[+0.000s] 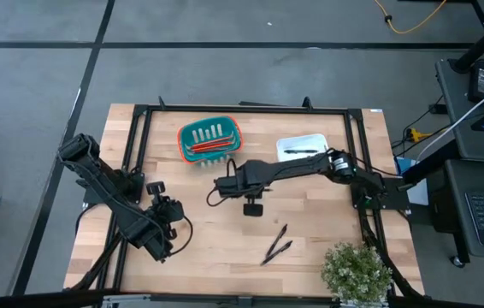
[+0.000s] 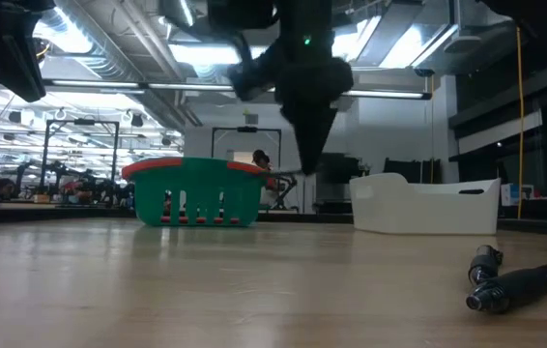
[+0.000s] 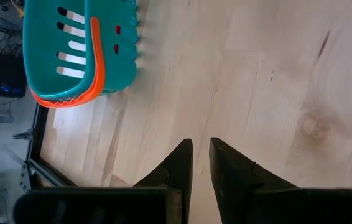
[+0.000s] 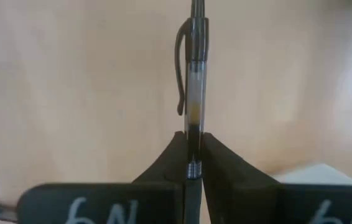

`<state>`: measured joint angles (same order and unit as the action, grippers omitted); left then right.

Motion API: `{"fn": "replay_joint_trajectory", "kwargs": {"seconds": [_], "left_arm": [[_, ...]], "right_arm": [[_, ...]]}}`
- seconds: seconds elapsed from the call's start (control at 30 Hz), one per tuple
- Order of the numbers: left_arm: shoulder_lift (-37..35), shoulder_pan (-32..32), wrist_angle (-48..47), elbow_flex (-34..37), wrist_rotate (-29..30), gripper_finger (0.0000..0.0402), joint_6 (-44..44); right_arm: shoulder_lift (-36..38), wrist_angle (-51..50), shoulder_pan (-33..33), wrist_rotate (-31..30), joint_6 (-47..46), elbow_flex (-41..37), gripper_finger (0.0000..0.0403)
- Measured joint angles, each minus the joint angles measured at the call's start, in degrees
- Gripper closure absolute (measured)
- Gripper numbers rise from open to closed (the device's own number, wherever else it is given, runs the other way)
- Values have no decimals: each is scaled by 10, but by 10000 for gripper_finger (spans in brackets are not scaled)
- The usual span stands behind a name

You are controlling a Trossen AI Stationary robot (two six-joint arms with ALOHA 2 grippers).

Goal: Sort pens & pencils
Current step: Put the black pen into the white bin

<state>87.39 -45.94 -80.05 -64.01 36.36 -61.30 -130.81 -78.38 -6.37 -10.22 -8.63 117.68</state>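
My right gripper [image 1: 240, 181] hangs over the middle of the table, pointing down, shut on a black pen [image 4: 193, 93] with a clear barrel and a clip. Two more pens [image 1: 276, 246] lie on the wood nearer the front, also seen in the low view [image 2: 515, 280]. Another pen [image 1: 303, 152] lies in the white tray [image 1: 298, 141]. Red-orange pencils [image 1: 210, 145] lie in the teal basket [image 1: 209, 141]. My left gripper [image 3: 201, 155] waits at the table's left, its fingers a little apart with nothing between them. My right gripper pinches the pen's barrel [image 4: 193, 140] between its two fingers, at the end away from the clip. The fingers come from above, pointing down, and lie across the pen. The pen sticks out past the fingertips, lifted clear of the table.
A small potted plant [image 1: 357, 272] stands at the front right corner. A black frame [image 1: 242, 109] runs round the table's edges. Bare wood lies between the basket and the two loose pens.
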Motion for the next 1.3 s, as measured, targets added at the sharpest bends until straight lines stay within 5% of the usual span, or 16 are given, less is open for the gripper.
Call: {"fn": "replay_joint_trajectory", "kwargs": {"seconds": [0.5,0.73,0.93,1.3], "left_arm": [[0,-11,9,0,0,352,0],[0,-27,13,0,-1,352,-1],[0,-30,13,0,1,352,-1],[0,-1,13,0,2,352,4]], "right_arm": [[106,-117,53,-105,-29,-19,376],[219,-110,107,-123,-57,-172,376],[318,27,152,-113,-46,-328,376],[349,117,205,-90,-16,-498,376]]}}
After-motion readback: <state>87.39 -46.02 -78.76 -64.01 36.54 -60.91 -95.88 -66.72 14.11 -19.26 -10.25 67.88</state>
